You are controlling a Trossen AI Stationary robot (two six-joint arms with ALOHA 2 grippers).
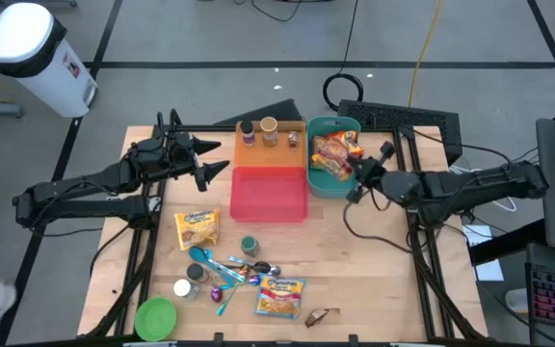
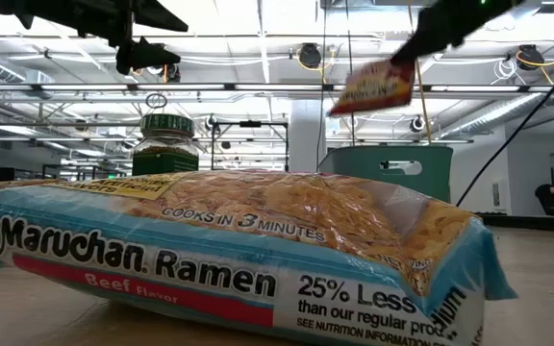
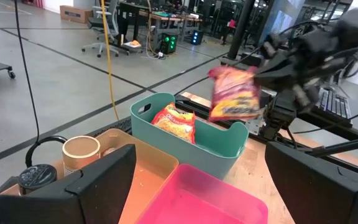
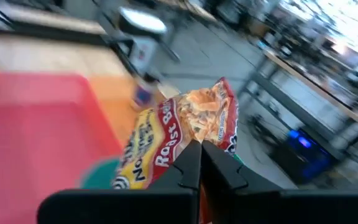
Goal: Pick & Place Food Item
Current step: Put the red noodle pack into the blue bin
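My right gripper (image 1: 356, 172) is shut on a red and yellow noodle packet (image 3: 235, 93), which is in the air above the teal bin (image 3: 219, 146) at the table's far right. A second packet (image 3: 176, 121) stands inside that bin. In the low view the held packet (image 2: 373, 88) hangs high behind a large Maruchan beef ramen packet (image 2: 229, 250) lying on the table. My left gripper (image 1: 218, 159) is open and level above the table's left side, pointing at the trays, with nothing between its fingers. My right gripper pinches the packet between its two shut fingers at one end's edge (image 4: 194, 138), near a corner (image 2: 407, 69). The fingers come from the table's right, slanting a little downward. The packet is lifted clear of the bin and hangs tilted below and ahead of the fingers.
A pink tray (image 1: 268, 193) lies at the centre, with an orange tray (image 1: 258, 149) holding small jars behind it. Two ramen packets (image 1: 197, 227) (image 1: 279, 297), spoons (image 1: 229, 270), small jars and a green lid (image 1: 155, 316) are spread over the near half.
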